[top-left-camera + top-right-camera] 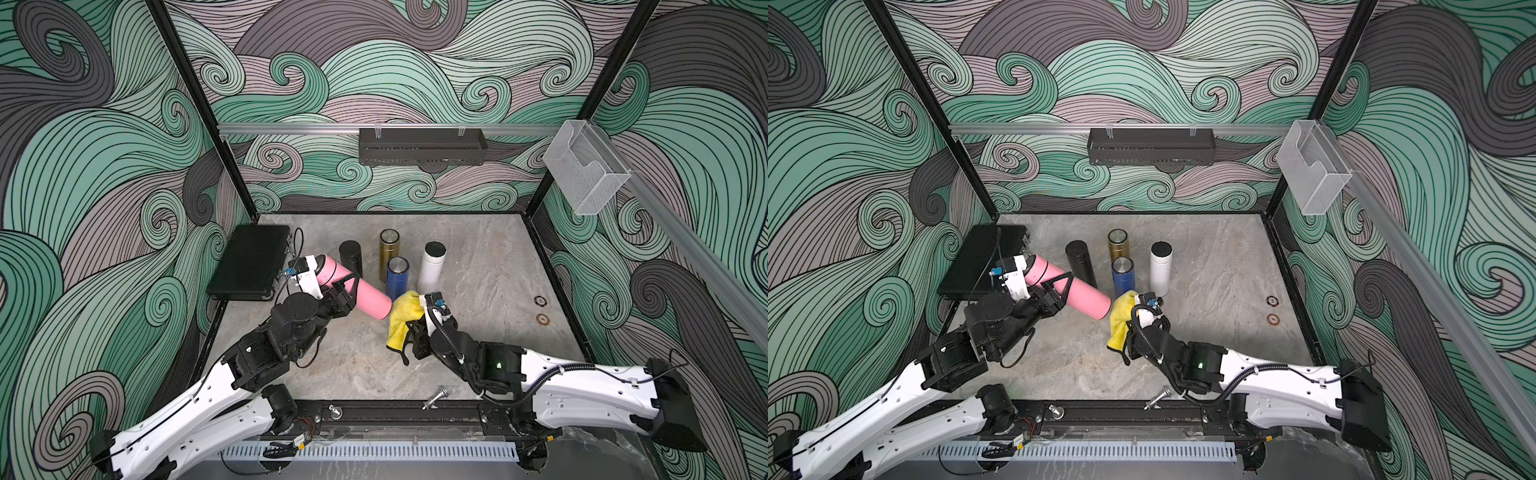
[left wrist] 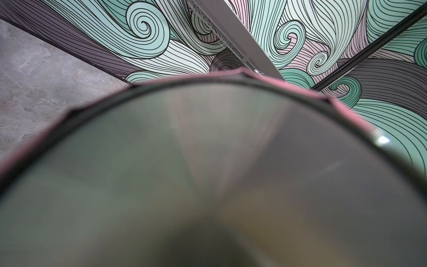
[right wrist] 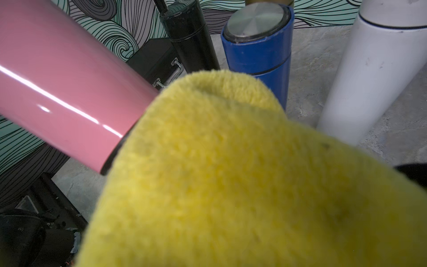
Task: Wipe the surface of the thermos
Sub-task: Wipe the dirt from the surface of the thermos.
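Note:
The pink thermos (image 1: 370, 297) (image 1: 1088, 297) is off the table and tilted, with its base pointing towards the right arm. My left gripper (image 1: 347, 286) (image 1: 1059, 286) is shut round its middle. In the left wrist view the thermos (image 2: 208, 173) fills most of the frame and hides the jaws. My right gripper (image 1: 411, 324) is shut on a yellow cloth (image 1: 401, 320) (image 1: 1121, 320), which covers its fingertips. The cloth (image 3: 231, 173) bunches against the base end of the thermos (image 3: 57, 92) and hangs down towards the table.
Just behind stand a black flask (image 1: 350, 257), a bronze one (image 1: 389, 249), a blue one (image 1: 397, 276) and a white one (image 1: 432, 266). A black case (image 1: 251, 262) lies at the left. Two small rings (image 1: 541, 309) lie at the right, and a metal bolt (image 1: 434, 398) near the front rail.

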Tool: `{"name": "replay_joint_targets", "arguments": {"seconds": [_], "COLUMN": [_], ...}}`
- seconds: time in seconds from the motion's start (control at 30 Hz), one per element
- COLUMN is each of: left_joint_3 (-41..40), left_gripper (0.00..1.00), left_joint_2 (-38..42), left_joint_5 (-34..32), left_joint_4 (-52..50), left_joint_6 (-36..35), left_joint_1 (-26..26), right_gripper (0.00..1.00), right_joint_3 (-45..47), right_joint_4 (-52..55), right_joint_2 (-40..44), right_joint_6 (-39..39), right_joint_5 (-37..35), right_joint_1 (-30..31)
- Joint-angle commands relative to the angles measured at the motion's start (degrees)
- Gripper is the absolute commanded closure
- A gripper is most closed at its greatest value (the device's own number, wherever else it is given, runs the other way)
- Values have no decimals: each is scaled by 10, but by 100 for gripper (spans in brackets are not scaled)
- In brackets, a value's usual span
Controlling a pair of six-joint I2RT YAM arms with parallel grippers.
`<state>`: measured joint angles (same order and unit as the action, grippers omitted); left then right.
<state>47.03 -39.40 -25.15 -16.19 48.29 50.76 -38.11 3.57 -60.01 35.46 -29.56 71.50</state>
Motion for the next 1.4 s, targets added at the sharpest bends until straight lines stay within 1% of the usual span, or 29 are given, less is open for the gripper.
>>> {"name": "replay_joint_targets", "arguments": {"seconds": [0.0,0.13,0.3,0.4,0.5,0.57,0.63,0.73,0.83,1.0,1.1,1.17,1.27,1.37], "left_joint_3": [31,23,1,3,4,4,4,9,13,-11,-25,-31,-42,-42], "left_gripper": [100,100,100,100,100,100,100,100,100,100,100,100,100,100], "left_joint_2": [22,29,36,36,34,31,29,29,33,70,94,102,108,106], "left_joint_5": [12,14,23,20,19,32,51,76,88,85,94,111,162,188], "left_joint_4": [64,76,110,111,113,123,134,132,107,110,123,128,154,163], "left_joint_6": [-14,-10,4,1,0,0,-8,-30,-56,-101,-131,-150,-189,-221], "left_joint_1": [0,0,0,-1,-1,0,-1,0,0,-2,-3,-4,-5,-6], "right_gripper": [100,100,100,100,100,100,100,100,100,100,100,100,100,100], "right_joint_3": [-11,-14,-7,-7,-5,0,8,19,20,28,47,52,41,29], "right_joint_4": [-64,-111,-203,-233,-240,-240,-239,-225,-184,-90,-81,-93,-104,-122], "right_joint_2": [4,-15,-60,-78,-80,-74,-62,-29,16,105,145,156,144,117], "right_joint_6": [-30,-33,-19,-22,-28,-28,-24,-20,-28,-42,-29,-23,-29,-24], "right_joint_5": [40,92,197,230,217,199,185,186,192,184,197,216,245,290], "right_joint_1": [-9,-11,-10,6,21,20,10,-18,-42,-83,-110,-126,-135,-137]}}
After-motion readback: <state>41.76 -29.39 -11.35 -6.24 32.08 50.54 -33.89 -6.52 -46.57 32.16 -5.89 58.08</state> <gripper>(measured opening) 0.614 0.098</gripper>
